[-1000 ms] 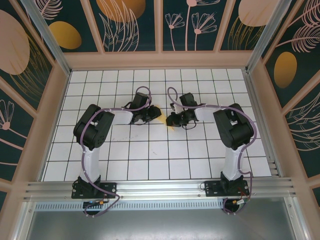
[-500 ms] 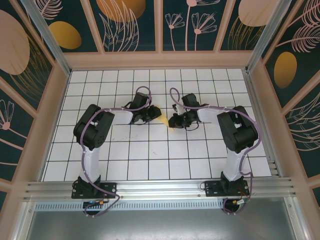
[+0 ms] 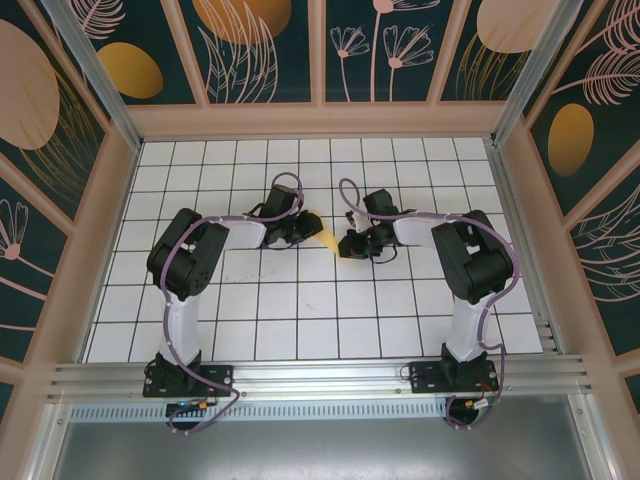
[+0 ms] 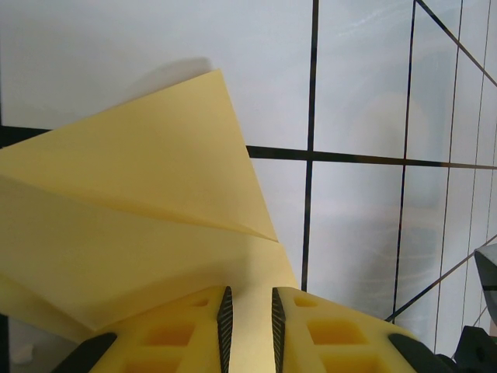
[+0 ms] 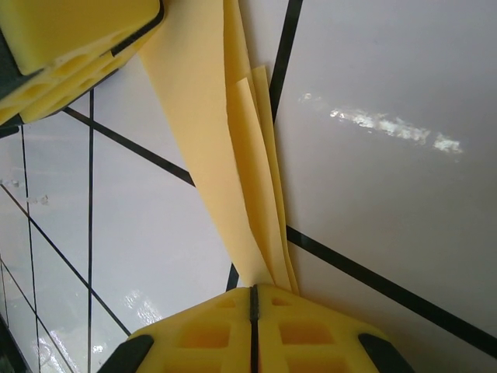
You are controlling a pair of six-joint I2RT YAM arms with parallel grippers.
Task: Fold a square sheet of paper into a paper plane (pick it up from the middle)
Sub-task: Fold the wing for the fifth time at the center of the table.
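Teal wall panels (image 3: 350,75) painted with pale leaves and orange ovals, set in light wooden frames, enclose the cell on three sides. The table (image 3: 300,300) is white, ruled by black lines into square tiles, with an aluminium rail (image 3: 320,372) along its near edge.

The paper plane (image 3: 329,240) is at the middle of the table, spanning the gap between the two arms. It is pale yellow. From the left wrist it shows a broad triangular flap (image 4: 140,194) over a crease; from the right wrist it narrows into stacked folded layers (image 5: 225,155).

The left gripper (image 4: 248,299) is over one end of it, jaws partly open. The right gripper (image 5: 252,291) is clamped tight on the narrow end.
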